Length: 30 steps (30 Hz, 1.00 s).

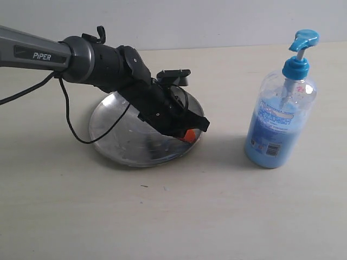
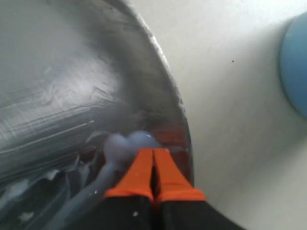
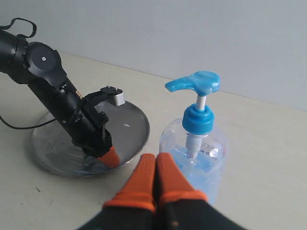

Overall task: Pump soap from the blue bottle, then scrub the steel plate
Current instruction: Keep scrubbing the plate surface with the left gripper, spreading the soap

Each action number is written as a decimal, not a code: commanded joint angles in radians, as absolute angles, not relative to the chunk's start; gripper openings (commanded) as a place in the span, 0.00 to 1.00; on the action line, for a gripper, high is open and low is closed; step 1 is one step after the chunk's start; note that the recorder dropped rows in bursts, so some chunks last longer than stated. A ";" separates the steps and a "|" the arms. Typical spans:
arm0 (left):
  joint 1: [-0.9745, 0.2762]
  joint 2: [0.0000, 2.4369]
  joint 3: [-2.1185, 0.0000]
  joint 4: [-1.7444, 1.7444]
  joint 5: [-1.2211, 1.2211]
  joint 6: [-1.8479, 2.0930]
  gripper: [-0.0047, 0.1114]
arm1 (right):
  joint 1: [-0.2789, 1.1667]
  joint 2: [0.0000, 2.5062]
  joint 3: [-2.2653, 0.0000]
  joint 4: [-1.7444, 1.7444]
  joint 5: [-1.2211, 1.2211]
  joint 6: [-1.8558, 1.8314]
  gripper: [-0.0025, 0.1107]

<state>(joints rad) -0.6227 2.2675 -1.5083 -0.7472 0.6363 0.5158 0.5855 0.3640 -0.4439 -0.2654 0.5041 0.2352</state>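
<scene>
Low down, left gripper pressed together, tips in soap on steel plate, right gripper pressed together near blue bottle.

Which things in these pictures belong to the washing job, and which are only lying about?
Belong to the job: blue bottle; steel plate; soap on the plate; left gripper, jaws shut, at the soap; right gripper, jaws shut.
Only lying about: small dark specks on the table; black cable hanging from the left arm.
</scene>
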 commanded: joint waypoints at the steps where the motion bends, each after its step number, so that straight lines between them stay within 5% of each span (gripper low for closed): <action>1: -0.627 2.277 -1.512 -0.714 0.681 0.515 0.04 | 0.582 0.360 -0.436 -0.262 0.484 0.236 0.02; 30: -0.627 2.237 -1.512 -0.260 0.776 0.277 0.04 | 0.582 0.360 -0.436 -0.262 0.490 0.236 0.02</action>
<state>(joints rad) -0.6227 2.2364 -1.5221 -0.2997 0.7182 0.2875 0.5855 0.3640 -0.4439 -0.2654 0.5041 0.2352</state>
